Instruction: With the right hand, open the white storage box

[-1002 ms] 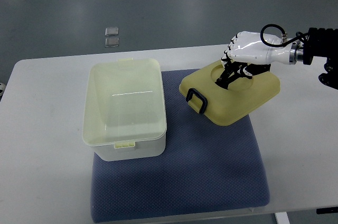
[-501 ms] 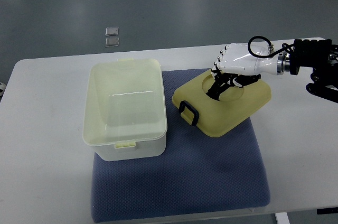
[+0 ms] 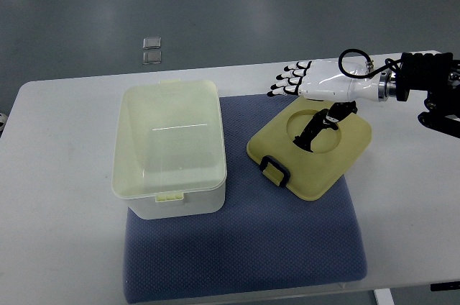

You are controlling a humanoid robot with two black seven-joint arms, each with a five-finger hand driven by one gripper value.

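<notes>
Our right hand hovers, fingers spread, holding nothing.
The pale yellow plastic lid lies flat beside the open white storage box.

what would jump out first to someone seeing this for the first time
First, the open storage box, pale and empty, standing on the left part of the blue mat. Next, its lid lying flat on the mat to the box's right, black latch toward the camera. Above the lid's far edge the white right hand shows with fingers spread, holding nothing.
</notes>
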